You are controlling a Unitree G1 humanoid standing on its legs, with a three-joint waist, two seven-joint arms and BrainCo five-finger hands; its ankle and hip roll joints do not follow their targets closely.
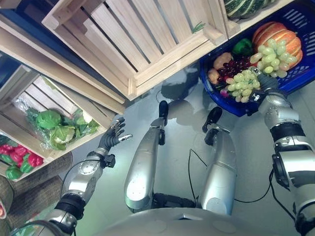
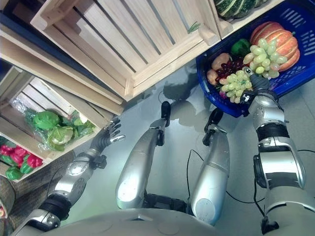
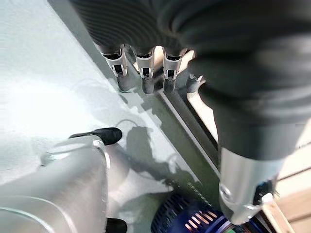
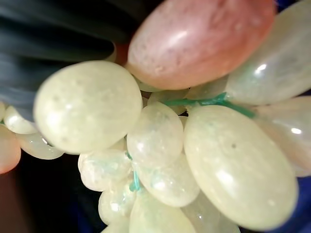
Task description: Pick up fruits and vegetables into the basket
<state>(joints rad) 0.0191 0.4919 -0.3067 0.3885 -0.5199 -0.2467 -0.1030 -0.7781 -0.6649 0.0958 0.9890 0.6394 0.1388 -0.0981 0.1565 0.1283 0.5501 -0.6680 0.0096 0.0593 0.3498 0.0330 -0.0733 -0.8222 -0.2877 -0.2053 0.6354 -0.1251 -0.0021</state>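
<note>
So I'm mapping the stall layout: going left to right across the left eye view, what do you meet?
Red peppers → bagged green cabbages → left hand → large empty wooden crate → green grapes in the blue basket → orange pumpkin.

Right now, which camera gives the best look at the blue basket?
The left eye view: the blue basket shows with pumpkin, green grapes and dark grapes inside. The right eye view shows much the same. The left wrist view catches a bit of its rim; the right wrist view shows grapes up close.
</note>
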